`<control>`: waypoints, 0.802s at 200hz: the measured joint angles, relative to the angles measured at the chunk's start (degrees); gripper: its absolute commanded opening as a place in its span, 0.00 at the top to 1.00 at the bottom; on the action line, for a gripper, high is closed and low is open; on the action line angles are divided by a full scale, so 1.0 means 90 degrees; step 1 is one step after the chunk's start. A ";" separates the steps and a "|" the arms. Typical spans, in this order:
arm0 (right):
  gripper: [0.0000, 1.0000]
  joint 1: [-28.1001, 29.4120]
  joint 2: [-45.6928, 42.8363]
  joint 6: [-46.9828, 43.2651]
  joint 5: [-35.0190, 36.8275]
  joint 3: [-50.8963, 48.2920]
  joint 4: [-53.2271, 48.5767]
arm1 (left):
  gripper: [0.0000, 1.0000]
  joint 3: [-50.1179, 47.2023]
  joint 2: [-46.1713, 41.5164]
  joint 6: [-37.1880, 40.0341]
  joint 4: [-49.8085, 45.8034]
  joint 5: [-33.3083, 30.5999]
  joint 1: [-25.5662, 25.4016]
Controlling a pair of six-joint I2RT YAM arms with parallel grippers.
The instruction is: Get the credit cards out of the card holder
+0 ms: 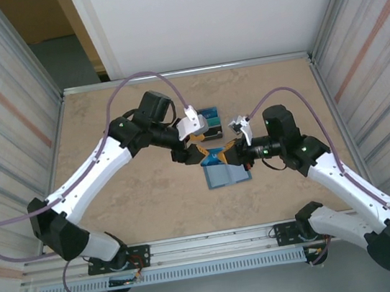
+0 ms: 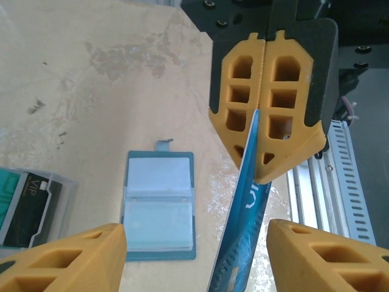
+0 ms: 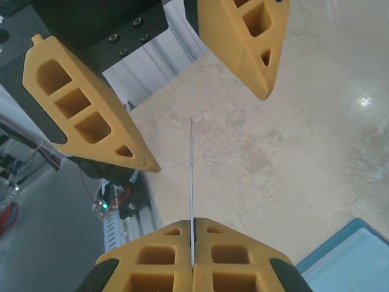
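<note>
1. Tabletop (image 1: 153, 210): a beige, marbled surface with a metal rail along its near edge.
2. Left arm (image 1: 96, 163) reaches from the near left corner toward the middle. Right arm (image 1: 337, 177) reaches in from the near right, and the two meet above the centre.
3. Left claw (image 2: 196, 240) is released. Its orange fingers (image 3: 91, 109) stand wide apart on either side of the card, and there is a gap on both sides.
4. Right claw (image 3: 192, 226) is clenched. Its two fingers are pressed together on one end of the card, and it faces the left claw.
5. Wallet (image 2: 159, 204) lies flat and spread open on the tabletop near the centre, just right of the middle. It lies below the claws and a little nearer than them. Its teal cover faces down and its two pale grey-blue pockets face up, and neither claw touches it.
6. Box (image 2: 33, 204): a small clear holder on the tabletop beyond the wallet and apart from it. It holds a black card marked VIP and a teal one.
7. Card (image 2: 243, 231): thin, blue, with white lettering. It is held above the tabletop by the right claw, and its free end pokes between the left claw's spread fingers.
</note>
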 measured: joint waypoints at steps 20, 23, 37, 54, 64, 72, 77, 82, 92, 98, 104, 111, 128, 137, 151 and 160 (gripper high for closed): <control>1.00 0.0022 0.0053 -0.0024 -0.0022 0.0039 -0.0032 | 0.44 0.0100 0.0155 0.0206 -0.0197 0.0141 0.0000; 1.00 0.0022 0.0058 -0.0024 -0.0024 0.0044 -0.0041 | 0.44 0.0104 0.0172 0.0221 -0.0216 0.0153 0.0000; 1.00 0.0027 0.0058 -0.0029 -0.0044 0.0044 -0.0066 | 0.45 0.0109 0.0236 0.0340 -0.0316 0.0204 0.0000; 1.00 0.0027 0.0061 -0.0049 -0.0100 0.0044 -0.0095 | 0.53 0.0112 0.0301 0.0478 -0.0435 0.0287 0.0000; 1.00 0.0027 0.0063 -0.0058 -0.0121 0.0044 -0.0097 | 0.59 0.0114 0.0340 0.0522 -0.0493 0.0333 0.0002; 1.00 0.0027 0.0070 -0.0070 -0.0121 0.0046 -0.0097 | 0.65 0.0151 0.0389 0.0607 -0.0576 0.0364 0.0000; 1.00 0.0027 0.0075 -0.0073 -0.0121 0.0051 -0.0097 | 0.71 0.0180 0.0423 0.0614 -0.0614 0.0398 0.0000; 1.00 0.0027 0.0085 -0.0080 -0.0121 0.0056 -0.0100 | 0.77 0.0219 0.0469 0.0627 -0.0656 0.0435 0.0000; 1.00 0.0024 0.0107 -0.0119 -0.0083 0.0070 -0.0107 | 0.91 0.0294 0.0546 0.0721 -0.0741 0.0527 0.0000; 1.00 0.0017 0.0117 -0.0141 -0.0034 0.0075 -0.0124 | 0.98 0.0328 0.0585 0.0738 -0.0811 0.0602 -0.0005; 0.95 0.0012 0.0141 -0.0170 0.0032 0.0080 -0.0146 | 1.00 0.0355 0.0612 0.0743 -0.0882 0.0651 -0.0007; 0.83 0.0010 0.0180 -0.0177 0.0051 0.0087 -0.0163 | 1.00 0.0372 0.0631 0.0794 -0.0933 0.0651 -0.0005; 0.62 0.0022 0.0294 -0.0189 0.0134 0.0141 -0.0189 | 1.00 0.0391 0.0680 0.0784 -0.0937 0.0607 0.0002; 0.51 0.0022 0.0306 -0.0158 0.0226 0.0151 -0.0223 | 1.00 0.0398 0.0716 0.0782 -0.0894 0.0546 0.0007; 0.35 0.0022 0.0296 -0.0170 0.0408 0.0158 -0.0294 | 1.00 0.0398 0.0763 0.0780 -0.0784 0.0435 0.0046; 0.25 0.0010 0.0294 -0.0197 0.0559 0.0163 -0.0308 | 1.00 0.0401 0.0789 0.0782 -0.0678 0.0359 0.0126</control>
